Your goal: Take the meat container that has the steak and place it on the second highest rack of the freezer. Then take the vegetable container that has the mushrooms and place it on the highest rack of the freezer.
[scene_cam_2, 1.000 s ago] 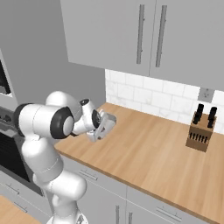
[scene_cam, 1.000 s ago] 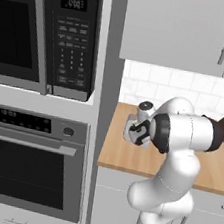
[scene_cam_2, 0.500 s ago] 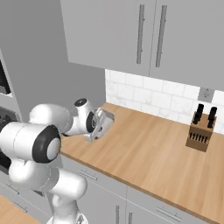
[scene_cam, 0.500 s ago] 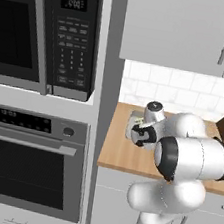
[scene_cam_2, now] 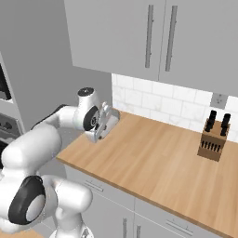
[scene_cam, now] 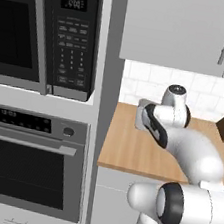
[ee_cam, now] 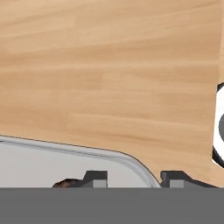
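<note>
Hand view: your gripper (ee_cam: 133, 177) straddles the rim of the grey tray (ee_cam: 52, 162), fingers clamped on it | a dark mushroom piece (ee_cam: 65, 183) shows inside | right base view: tray (scene_cam_2: 106, 124) held tilted above the wooden counter (scene_cam_2: 158, 158), near the backsplash (scene_cam_2: 158, 100).

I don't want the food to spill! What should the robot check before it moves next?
1. Grip: the two-finger gripper has a fingertip on each side of the flat pale-grey tray rim: ok.
2. Tray level: it looks tipped in both base views: not ok.
3. Right food: one small dark brown piece peeks out, maybe mushroom: cannot tell.
4. Space below: bare light wooden counter lies under the gripper: ok.
5. Brown knife block stands far along the counter: ok.
6. Freezer door open: cannot tell.
</note>
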Controlling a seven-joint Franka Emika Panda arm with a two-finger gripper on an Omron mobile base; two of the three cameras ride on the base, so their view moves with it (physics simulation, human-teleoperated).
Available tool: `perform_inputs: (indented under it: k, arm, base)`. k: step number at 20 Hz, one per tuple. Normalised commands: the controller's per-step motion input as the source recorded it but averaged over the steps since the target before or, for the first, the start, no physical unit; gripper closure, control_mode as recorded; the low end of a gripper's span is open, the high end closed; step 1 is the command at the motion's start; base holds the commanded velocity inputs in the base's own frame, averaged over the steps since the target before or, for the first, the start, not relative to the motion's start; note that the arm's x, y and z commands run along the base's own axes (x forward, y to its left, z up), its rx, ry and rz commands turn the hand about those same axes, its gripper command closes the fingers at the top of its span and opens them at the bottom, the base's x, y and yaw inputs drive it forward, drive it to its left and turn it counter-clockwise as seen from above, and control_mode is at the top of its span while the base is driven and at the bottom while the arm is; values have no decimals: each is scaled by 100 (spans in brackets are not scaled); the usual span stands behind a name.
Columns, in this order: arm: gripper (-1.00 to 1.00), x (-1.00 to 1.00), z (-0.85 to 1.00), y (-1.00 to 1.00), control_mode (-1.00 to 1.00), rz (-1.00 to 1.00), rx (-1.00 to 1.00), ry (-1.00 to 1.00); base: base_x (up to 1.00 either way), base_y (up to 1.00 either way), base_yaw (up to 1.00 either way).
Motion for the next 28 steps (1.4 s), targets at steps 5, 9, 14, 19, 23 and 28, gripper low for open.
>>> perform_inputs:
  k: [5,9,14,19,23,28]
  arm:
    - [100,-88,79,-6,-100,1,2,-27]
    - [100,-100,46,0,-100,10,0,-34]
    - [100,-100,24,11,-100,10,-6,-9]
    - [100,-98,0,8,-100,3,-20,31]
    - [100,-100,0,1,-100,9,-9,17]
    - [100,-61,0,35,-100,11,-19,4]
  base:
    - [0,0,0]
    - [0,0,0]
    - [0,0,0]
    - [0,0,0]
    - [0,0,0]
    - [0,0,0]
